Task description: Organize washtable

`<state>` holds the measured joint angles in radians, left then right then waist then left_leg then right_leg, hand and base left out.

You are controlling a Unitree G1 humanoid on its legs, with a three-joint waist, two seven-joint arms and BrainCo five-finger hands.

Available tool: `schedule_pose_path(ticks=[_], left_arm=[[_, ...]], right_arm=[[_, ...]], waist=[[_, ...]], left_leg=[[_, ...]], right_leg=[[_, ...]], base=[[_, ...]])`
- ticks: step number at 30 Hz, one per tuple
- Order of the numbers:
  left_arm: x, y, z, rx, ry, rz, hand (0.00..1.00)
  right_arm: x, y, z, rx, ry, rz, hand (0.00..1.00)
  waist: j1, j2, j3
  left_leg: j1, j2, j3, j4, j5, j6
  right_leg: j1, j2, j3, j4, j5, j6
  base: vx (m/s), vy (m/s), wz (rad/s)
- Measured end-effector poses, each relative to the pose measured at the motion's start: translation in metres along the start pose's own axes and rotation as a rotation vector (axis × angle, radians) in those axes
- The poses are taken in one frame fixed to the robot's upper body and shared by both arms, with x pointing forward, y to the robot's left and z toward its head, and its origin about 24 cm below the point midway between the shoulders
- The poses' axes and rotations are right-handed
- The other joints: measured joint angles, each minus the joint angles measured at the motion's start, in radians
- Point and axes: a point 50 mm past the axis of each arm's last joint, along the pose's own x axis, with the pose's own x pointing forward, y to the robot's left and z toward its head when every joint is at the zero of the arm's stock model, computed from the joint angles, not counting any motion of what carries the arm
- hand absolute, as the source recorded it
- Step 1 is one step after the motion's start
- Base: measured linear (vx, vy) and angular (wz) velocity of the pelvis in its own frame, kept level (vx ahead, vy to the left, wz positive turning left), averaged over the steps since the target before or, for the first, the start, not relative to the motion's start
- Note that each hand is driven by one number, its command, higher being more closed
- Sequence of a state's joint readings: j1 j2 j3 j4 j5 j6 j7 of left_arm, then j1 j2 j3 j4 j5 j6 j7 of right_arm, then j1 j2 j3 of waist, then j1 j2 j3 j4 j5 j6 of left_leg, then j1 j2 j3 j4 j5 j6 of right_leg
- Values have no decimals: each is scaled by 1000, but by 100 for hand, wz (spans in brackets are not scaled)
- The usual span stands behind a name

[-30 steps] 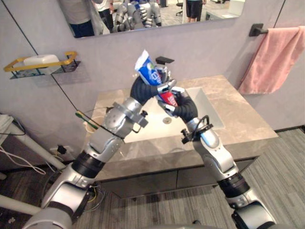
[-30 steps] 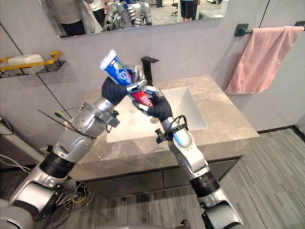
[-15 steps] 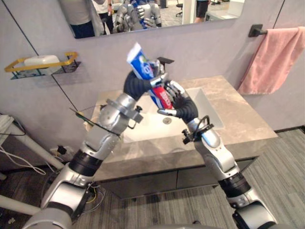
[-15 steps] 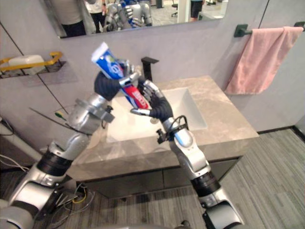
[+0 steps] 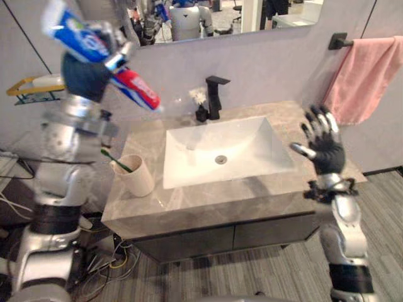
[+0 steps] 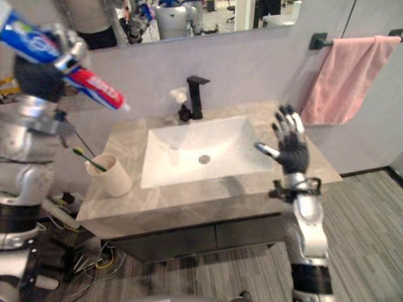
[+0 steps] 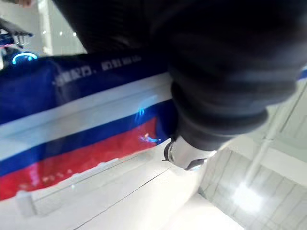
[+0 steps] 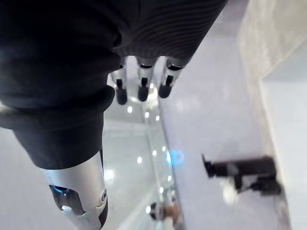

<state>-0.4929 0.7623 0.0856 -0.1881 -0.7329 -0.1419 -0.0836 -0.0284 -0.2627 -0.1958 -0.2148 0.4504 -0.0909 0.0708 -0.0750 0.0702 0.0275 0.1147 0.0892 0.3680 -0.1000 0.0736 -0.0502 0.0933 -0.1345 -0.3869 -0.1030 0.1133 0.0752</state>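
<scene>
Tube: blue, white and red toothpaste tube (image 5: 133,87), high at left, left hand (image 5: 87,74) curled round it.
Axis: slanted, cap end lowest, pointing right, above beige cup (image 5: 140,178).
Right hand (image 5: 326,148): spread, empty, well right.

Both eye views look down on the desk (image 5: 277,110) from above and in front, facing the mirror (image 5: 252,12) at 12 o'clock. They share the sink (image 5: 220,148), the faucet (image 5: 215,94) and the towel (image 5: 365,75) at 2 o'clock, all sitting further toward 9 o'clock in the right eye view. The left wrist view looks past the left hand (image 7: 216,72) at the toothpaste tube (image 7: 72,134), very close. The right wrist view looks along the right hand's (image 8: 57,72) fingers (image 8: 142,88) toward the wall and faucet.
</scene>
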Motion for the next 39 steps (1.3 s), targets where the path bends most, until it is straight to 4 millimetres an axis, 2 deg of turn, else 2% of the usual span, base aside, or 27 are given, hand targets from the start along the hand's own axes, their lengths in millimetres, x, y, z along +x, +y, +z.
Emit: schedule_pose_path(ticks=[3,6,9,17,24,28,34,39], left_arm=[[-8,12,11,73,0,10,100],[-18,21,17,121,2,35,100],[-25,24,15,129,23,46,100],[-54,28,-5,137,165,70,100],[-77,41,-5,147,202,156,100],[-87,40,-12,146,232,179,100],[-94,37,-21,119,251,211,100],[-98,34,-26,117,265,226,100]], right_arm=[[-18,-15,-6,-37,52,-67,0],[-29,-19,-12,-53,89,-90,0],[-35,-20,-16,-64,116,-100,0],[-36,-21,-17,-67,117,-109,0],[-38,-27,-15,-77,120,-134,0],[-38,-28,-16,-75,130,-133,0],[-38,-27,-16,-72,135,-114,0],[-39,-27,-17,-71,140,-112,0]], waist=[[0,1,-4],[6,4,-12],[10,3,-22],[33,5,-30],[38,3,-30],[40,-6,-26],[44,-26,-13],[49,-30,2]], left_leg=[[-2,1,-13,-1,-3,-5],[-7,1,-25,-1,-4,-5],[-18,1,-39,-1,-3,-5],[-26,1,-41,5,-3,-6],[-28,1,-43,5,0,-2],[-39,2,-42,5,-3,-5],[-53,5,-35,5,-4,-6],[-61,6,-24,5,-4,-6]], right_leg=[[7,-3,-20,-1,-12,-1],[7,-3,-31,-1,-19,1],[6,-5,-49,-1,-20,1],[3,-5,-51,0,-18,-1],[4,-4,-54,0,-18,5],[-11,-3,-52,0,-22,6],[-29,-1,-45,0,-26,4],[-40,0,-35,1,-21,2]], base=[[-3,2,17],[2,1,11],[11,4,16],[46,10,2],[38,5,1],[0,0,0],[6,-2,-4],[31,3,-7]])
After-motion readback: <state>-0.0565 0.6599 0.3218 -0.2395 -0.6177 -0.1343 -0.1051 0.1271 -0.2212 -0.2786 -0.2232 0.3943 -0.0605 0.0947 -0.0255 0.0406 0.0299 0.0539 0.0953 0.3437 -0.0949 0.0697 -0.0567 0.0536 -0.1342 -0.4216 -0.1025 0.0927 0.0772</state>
